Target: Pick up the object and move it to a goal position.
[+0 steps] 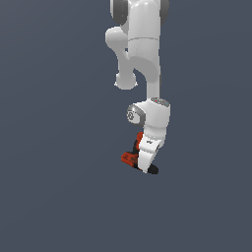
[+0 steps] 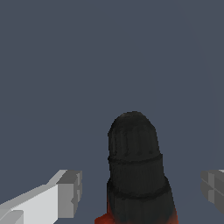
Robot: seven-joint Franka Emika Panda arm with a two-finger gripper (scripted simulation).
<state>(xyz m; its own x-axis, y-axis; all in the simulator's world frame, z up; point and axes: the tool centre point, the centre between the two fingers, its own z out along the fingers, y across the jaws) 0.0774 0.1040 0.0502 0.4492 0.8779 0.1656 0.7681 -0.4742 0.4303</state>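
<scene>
Gripper [image 2: 140,190] wide open, fingers [image 2: 70,192] either side of drill [image 2: 135,175], w/ gaps; not touching.

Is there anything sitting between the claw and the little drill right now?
Nothing visible. In the wrist view the drill sits between the two open fingers with clear gaps on both sides. In the exterior view the claw is right at the drill.
</scene>
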